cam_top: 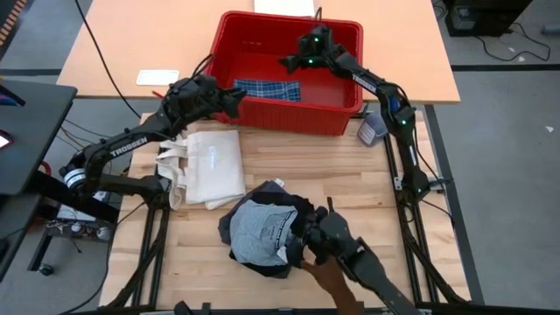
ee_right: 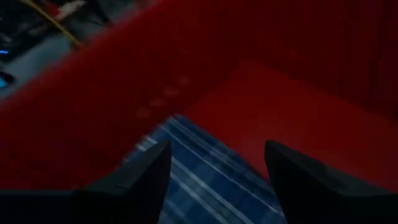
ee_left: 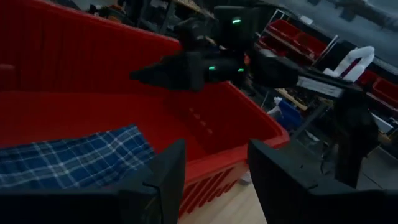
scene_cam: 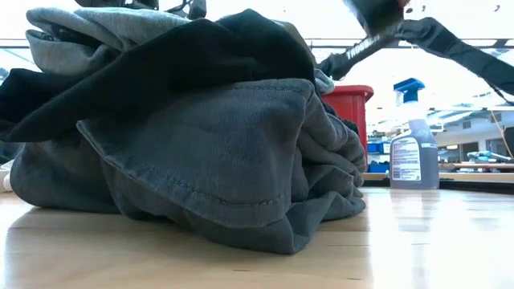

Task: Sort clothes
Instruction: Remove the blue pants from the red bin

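Here, the only writing you can read is the white "TROSSEN" lettering along the left arm [cam_top: 131, 140]; the label on the spray bottle [scene_cam: 414, 152] at the desk's right edge is too small to make out.

Look at the clothes next. The blue-and-white plaid piece [cam_top: 267, 89] lies flat on the floor of the red bin [cam_top: 341, 109], toward its near left side. The dark charcoal-grey shorts [cam_top: 262, 232] sit in a rumpled heap on the wooden desk [cam_top: 367, 184], near its front, with a black piece [cam_top: 293, 206] draped over and around them; in the low view the shorts [scene_cam: 209, 160] show stitched hems and thick folds, with the black cloth [scene_cam: 201, 56] lying across the top.

Your left tool [cam_top: 238, 98] hovers at the bin's near left wall, just beside the plaid piece, its fingers [ee_left: 168, 174] parted and holding nothing. Your right tool [cam_top: 287, 63] hangs inside the bin above its floor, past the plaid piece; its fingers [ee_right: 149, 171] are spread apart and empty too.

A cream-white cloth tote bag [cam_top: 210, 166] with handles lies on the desk between the bin and the heap, apart from both.
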Available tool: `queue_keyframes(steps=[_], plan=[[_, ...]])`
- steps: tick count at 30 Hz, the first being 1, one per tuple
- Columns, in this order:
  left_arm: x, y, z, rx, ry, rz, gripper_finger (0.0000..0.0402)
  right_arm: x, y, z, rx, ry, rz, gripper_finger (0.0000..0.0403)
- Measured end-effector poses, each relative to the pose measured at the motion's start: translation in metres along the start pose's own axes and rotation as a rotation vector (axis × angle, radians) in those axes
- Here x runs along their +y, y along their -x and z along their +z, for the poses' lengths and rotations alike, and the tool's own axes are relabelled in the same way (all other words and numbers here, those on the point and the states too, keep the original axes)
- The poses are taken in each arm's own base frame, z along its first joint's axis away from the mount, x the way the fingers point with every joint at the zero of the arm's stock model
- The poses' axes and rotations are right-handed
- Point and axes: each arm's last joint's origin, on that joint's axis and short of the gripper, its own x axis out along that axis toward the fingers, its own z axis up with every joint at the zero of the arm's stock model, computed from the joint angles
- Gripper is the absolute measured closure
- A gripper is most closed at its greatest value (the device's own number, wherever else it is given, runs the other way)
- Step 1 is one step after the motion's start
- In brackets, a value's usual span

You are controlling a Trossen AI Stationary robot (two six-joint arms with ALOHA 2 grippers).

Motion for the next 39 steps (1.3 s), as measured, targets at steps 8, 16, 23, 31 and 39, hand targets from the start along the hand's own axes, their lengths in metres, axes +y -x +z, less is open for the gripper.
queue_keyframes(steps=[8,16,23,31,39], plan=[[0.007,-0.003,0.016,0.115,0.02,0.033,0.0225,-0.019,-0.02,0.003,-0.001,-0.028,0.029,0.0137],[0.035,-0.047,0.056,0.323,0.019,0.041,0.0225,-0.048,-0.04,-0.023,0.149,-0.136,-0.028,0.0137],[0.061,-0.098,0.075,0.38,-0.042,0.049,0.0225,-0.058,-0.038,-0.036,0.246,-0.097,-0.108,0.0137],[0.099,-0.148,0.038,0.55,0.003,0.064,0.0225,-0.063,-0.037,-0.052,0.34,-0.146,-0.118,0.0137],[0.126,-0.162,0.001,0.736,-0.024,0.102,0.0225,-0.065,-0.04,-0.074,0.454,-0.221,-0.038,0.0137]])
